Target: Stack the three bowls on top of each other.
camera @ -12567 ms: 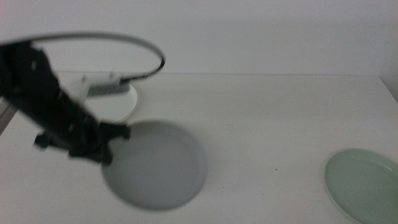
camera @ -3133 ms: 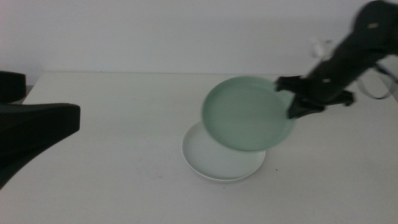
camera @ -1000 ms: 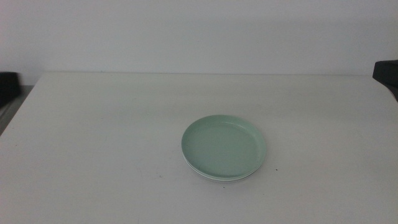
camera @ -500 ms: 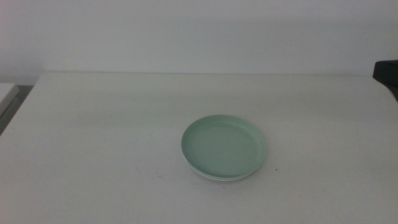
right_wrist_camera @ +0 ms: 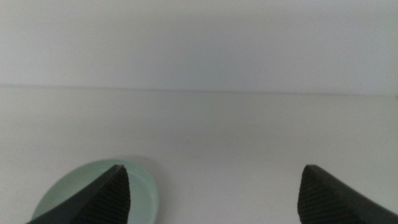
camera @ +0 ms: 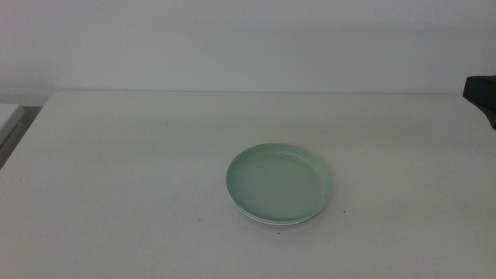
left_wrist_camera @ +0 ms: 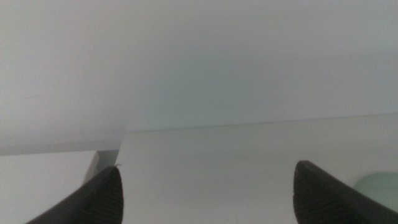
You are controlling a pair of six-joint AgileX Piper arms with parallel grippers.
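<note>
The pale green bowl (camera: 280,184) lies on top of a stack in the middle of the table. The white rim (camera: 271,222) of a bowl below it shows at the front edge. The grey bowl is hidden. The green bowl's edge also shows in the left wrist view (left_wrist_camera: 379,186) and in the right wrist view (right_wrist_camera: 140,193). My left gripper (left_wrist_camera: 208,196) is open and empty, out of the middle view. My right gripper (right_wrist_camera: 214,196) is open and empty, back at the right side; only a dark part of the right arm (camera: 482,89) shows at the right edge.
The white table (camera: 139,170) spreads around the stack. Its far edge meets a pale wall. A small dark speck (camera: 344,210) lies right of the stack.
Nothing moves on the table in the last second. The dark left arm part at the left edge has gone out of view. Earlier, the right gripper set the green bowl on the stack.
</note>
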